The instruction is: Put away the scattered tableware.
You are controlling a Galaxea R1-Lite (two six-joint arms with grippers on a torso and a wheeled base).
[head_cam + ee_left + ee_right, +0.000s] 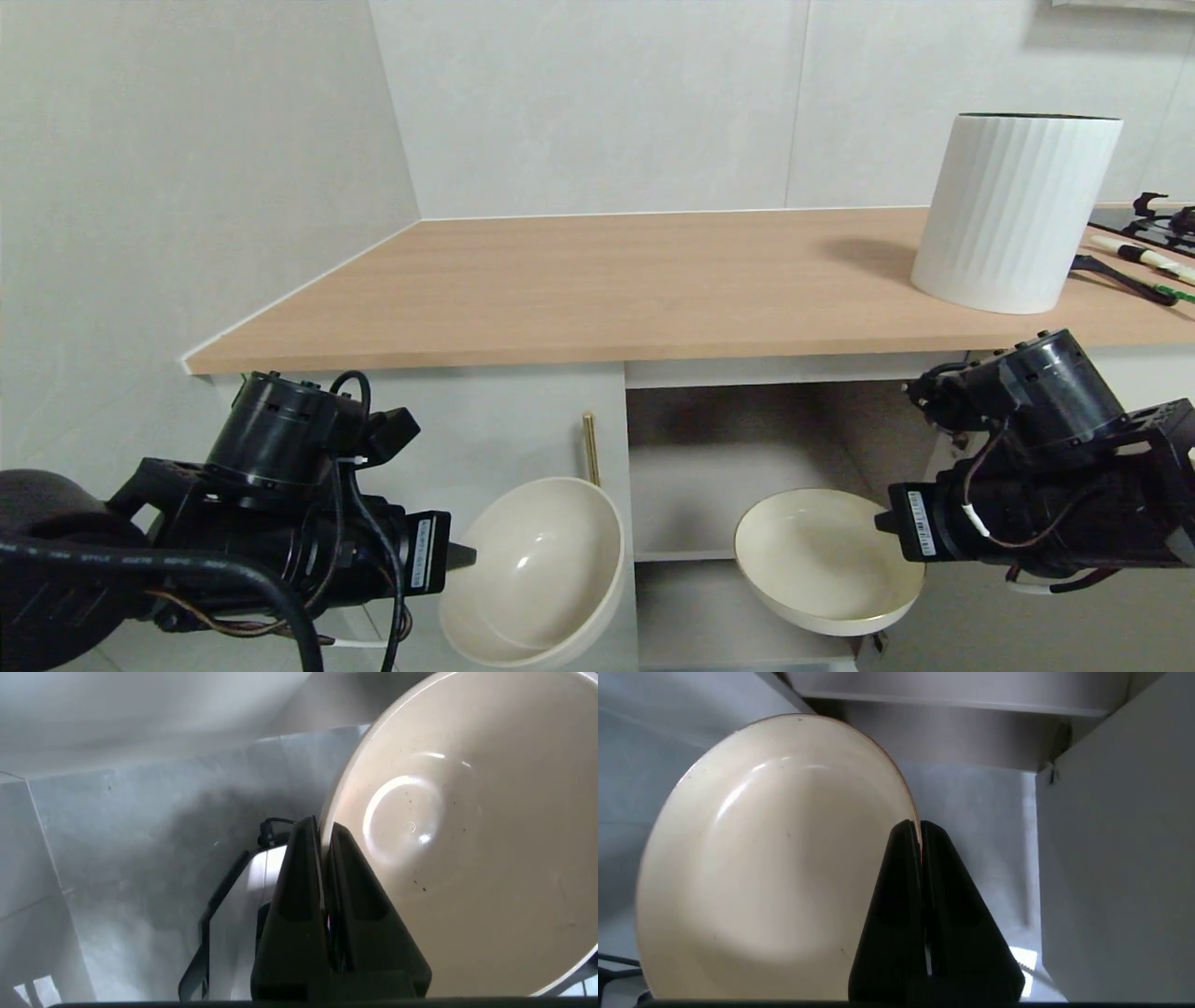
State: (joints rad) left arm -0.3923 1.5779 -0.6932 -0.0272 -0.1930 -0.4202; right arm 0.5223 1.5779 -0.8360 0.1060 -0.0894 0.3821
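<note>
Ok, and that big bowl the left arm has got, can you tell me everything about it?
The bowl is deep and round, cream-coloured and shiny like glazed ceramic, with a few tiny dark specks inside. It is empty. It hangs tilted, its open side facing up and out, in front of the closed cabinet door and below the wooden counter. The left gripper pinches its rim, one finger inside and one outside. Nothing else seems to touch it.
</note>
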